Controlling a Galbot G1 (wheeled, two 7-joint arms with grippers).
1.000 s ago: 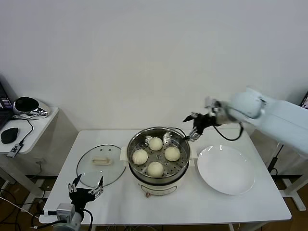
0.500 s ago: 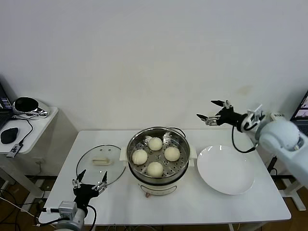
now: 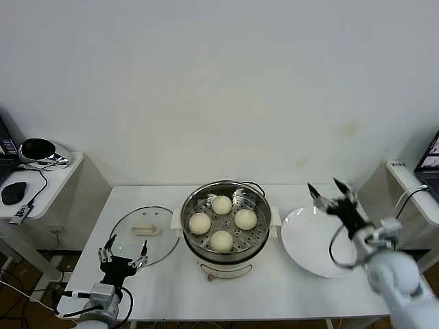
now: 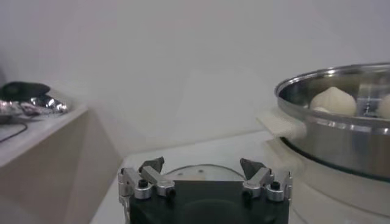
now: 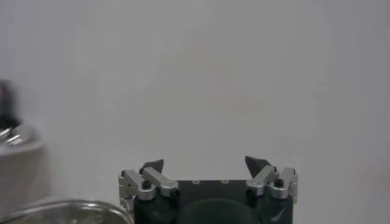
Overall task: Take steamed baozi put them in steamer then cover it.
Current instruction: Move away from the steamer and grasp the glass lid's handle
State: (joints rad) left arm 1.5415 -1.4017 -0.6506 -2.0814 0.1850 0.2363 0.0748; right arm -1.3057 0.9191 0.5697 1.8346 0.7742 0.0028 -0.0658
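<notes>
All four baozi [image 3: 221, 222] are seen lying on the perforated tray inside the steamer [image 3: 224, 260], so the loading is judged done and the covering is taken as the step in hand. The cover [image 3: 145, 236] lies flat on the table [image 3: 274, 295] just beside the steamer on the robot's left, its cream handle [image 3: 145, 229] facing up. The left gripper [image 3: 123, 256] is held near the cover's front edge, fingers spread wide and nothing between them. The right gripper [image 3: 331, 194] is raised over the far rim of the empty plate [image 3: 322, 243], likewise spread and empty, and is best left out of the way. For a clean pick, the left gripper should be brought over the handle and turned so that the flat handle is taken across its narrow width, then closed firmly. The glass is likely heavy and slippery, so it should be lifted level, carried over the pot, centred on the rim and lowered gently, lest a bun be pinched.
</notes>
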